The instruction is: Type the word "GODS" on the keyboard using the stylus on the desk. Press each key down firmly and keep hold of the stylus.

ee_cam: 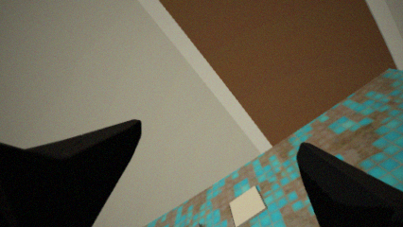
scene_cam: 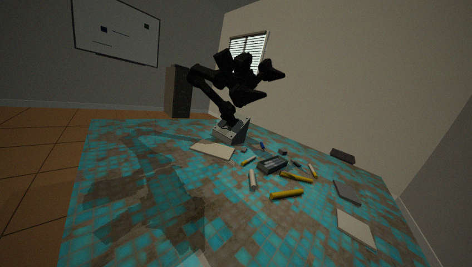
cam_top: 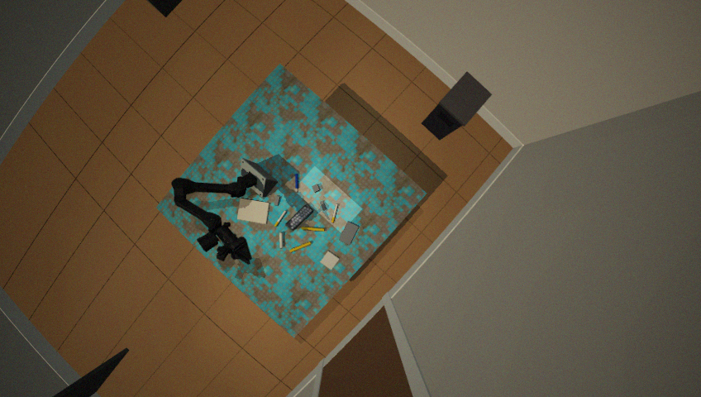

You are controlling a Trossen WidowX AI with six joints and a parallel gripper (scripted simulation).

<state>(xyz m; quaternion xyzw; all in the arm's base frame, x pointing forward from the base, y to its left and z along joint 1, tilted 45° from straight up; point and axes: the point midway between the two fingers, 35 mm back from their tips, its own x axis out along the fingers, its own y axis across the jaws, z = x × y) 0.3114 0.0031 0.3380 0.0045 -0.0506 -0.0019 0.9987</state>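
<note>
End effector: released, fingers apart, raised above surface. Arm: elbow bent. Keyboard: on surface, among several rods; which is the stylus cannot be determined.

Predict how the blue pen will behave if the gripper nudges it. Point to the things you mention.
The blue pen (cam_top: 296, 180) (scene_cam: 262, 145) would probably roll sideways, since it looks slim and round and lies flat on the table (cam_top: 275, 107) (scene_cam: 228, 251). It seems stiff, being straight along its length, so I'd expect it to shift without bending.
</note>
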